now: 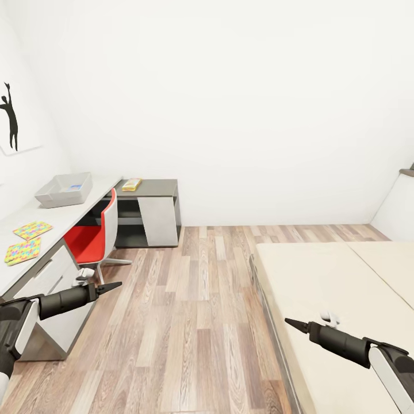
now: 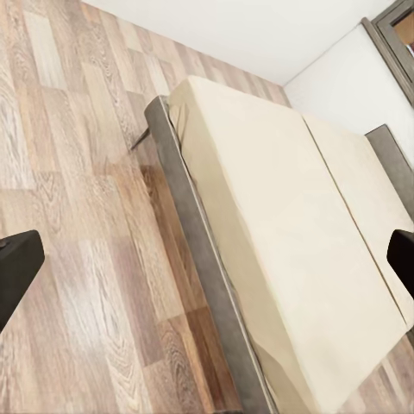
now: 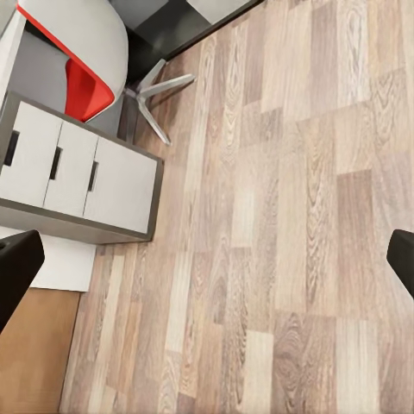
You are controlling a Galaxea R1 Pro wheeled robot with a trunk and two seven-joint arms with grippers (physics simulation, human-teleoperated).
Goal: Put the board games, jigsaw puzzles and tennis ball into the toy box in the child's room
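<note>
Both arms hang idle over the floor, left jaws [image 1: 115,284] and right jaws [image 1: 290,324] each spread wide and holding nothing. Well ahead of the left jaws, on the tabletop [image 1: 69,215], the tray [image 1: 63,190] holds something blue and flat, likely one game. Two puzzles [image 1: 33,230] [image 1: 23,251] lie outside the tray, nearer the left jaws. A yellow game [image 1: 131,184] sits beyond the tray on the lower section. The bed [image 1: 333,287] beside the right jaws looks bare. I cannot spot the ball. No lettering is readable from here.
</note>
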